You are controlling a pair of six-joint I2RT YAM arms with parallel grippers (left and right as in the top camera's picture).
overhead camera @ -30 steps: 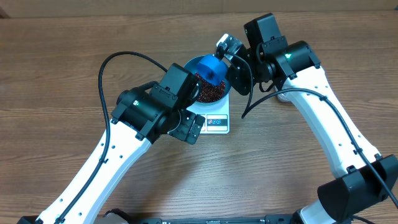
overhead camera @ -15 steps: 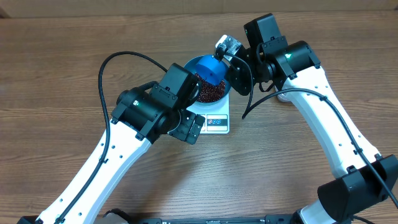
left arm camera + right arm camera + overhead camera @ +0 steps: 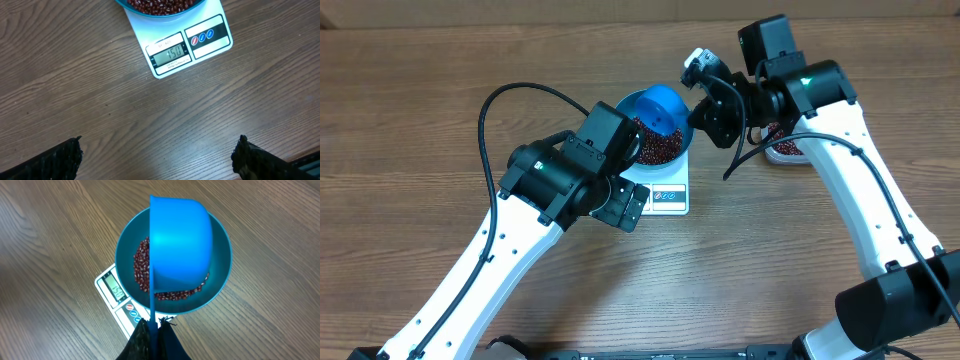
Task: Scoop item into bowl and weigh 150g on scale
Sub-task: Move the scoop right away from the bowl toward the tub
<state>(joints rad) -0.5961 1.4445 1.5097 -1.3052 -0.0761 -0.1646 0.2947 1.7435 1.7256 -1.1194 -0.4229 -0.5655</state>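
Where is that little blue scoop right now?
The scoop is tipped on its side just above the blue bowl of beans, which sits on the white scale. The right tool pinches its handle, seen best in the right wrist view.

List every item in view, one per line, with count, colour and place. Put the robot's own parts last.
beans: many, dark red-brown, heaped inside the bowl
bowl: one, blue, sitting on the scale
scale: one, white, mid-table under the bowl, its display facing the left arm
scoop: one, bright blue, tipped on its side over the bowl, its handle pinched by the right gripper
tub: one, clear with beans inside, on the table under the right arm, mostly hidden
table: one, brown wood grain, beneath everything
left gripper: one, black, open and empty, above bare table near the scale's front
right gripper: one, black, shut on the scoop handle
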